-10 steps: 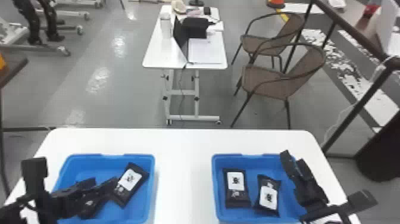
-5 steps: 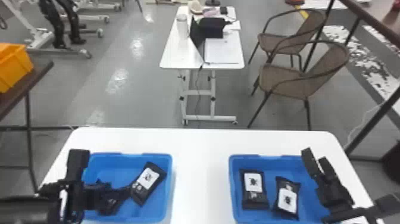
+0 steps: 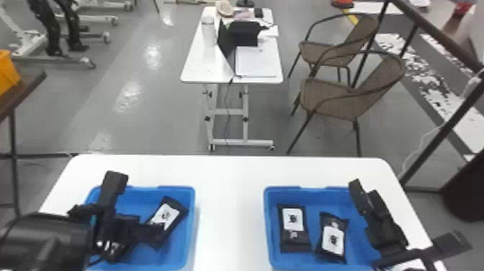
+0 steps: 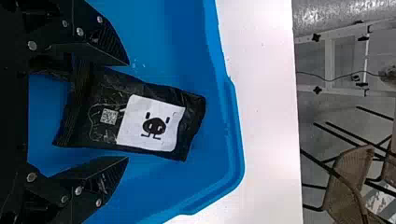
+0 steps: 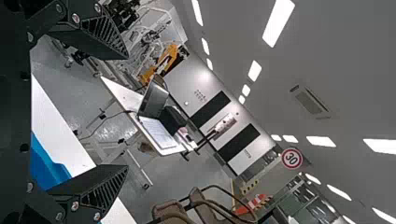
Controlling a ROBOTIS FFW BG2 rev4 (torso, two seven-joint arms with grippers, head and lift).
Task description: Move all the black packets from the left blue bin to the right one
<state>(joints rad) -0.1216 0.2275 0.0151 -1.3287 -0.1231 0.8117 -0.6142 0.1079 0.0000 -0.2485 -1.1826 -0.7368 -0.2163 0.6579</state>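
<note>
In the head view my left gripper (image 3: 146,225) hangs over the left blue bin (image 3: 193,220), at a black packet (image 3: 169,216) with a white label. The left wrist view shows this left gripper (image 4: 128,111) open, its fingers on either side of the packet (image 4: 100,126) near one end. Another dark shape lies behind one finger; I cannot tell what it is. Two black packets (image 3: 294,239) (image 3: 333,239) lie apart inside the right blue bin (image 3: 267,223). Over that bin's right side is my right gripper (image 3: 387,227), parked; the right wrist view shows the right gripper (image 5: 127,112) open and empty.
Both bins stand on a white table (image 3: 230,201), with bare tabletop between them. Beyond it are a smaller white table (image 3: 201,65) with a laptop and two brown chairs (image 3: 335,97). An orange crate (image 3: 7,72) sits at the far left.
My left gripper has moved rightward over the left bin to the labelled packet. The head view has shifted a little. My right gripper holds its place over the right bin.
</note>
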